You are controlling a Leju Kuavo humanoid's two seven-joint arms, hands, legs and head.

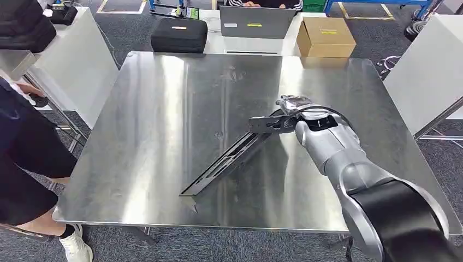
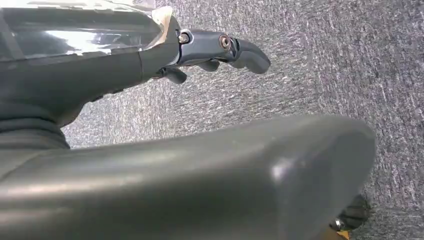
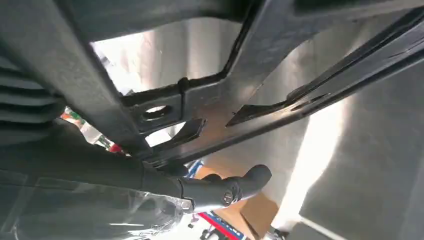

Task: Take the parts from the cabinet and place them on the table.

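The right hand (image 1: 292, 112) reaches over the stainless steel table (image 1: 164, 109) and is at the upper end of a long black metal bracket (image 1: 229, 161). The bracket slopes down from the hand; its far end rests on the table surface near the front edge. In the right wrist view the bracket (image 3: 280, 95) lies across the palm, with the dark fingers (image 3: 240, 185) nearly straight beneath it.

The left hand (image 2: 220, 50) hangs over grey carpet (image 2: 325, 60). Its fingers are loosely curled, slightly apart, and hold nothing.

Beyond the table's far edge stand a black case (image 1: 179, 34), a grey laptop (image 1: 255, 22) and a cardboard box (image 1: 325, 37). A person in dark clothing (image 1: 22, 147) stands beside the table's left edge.
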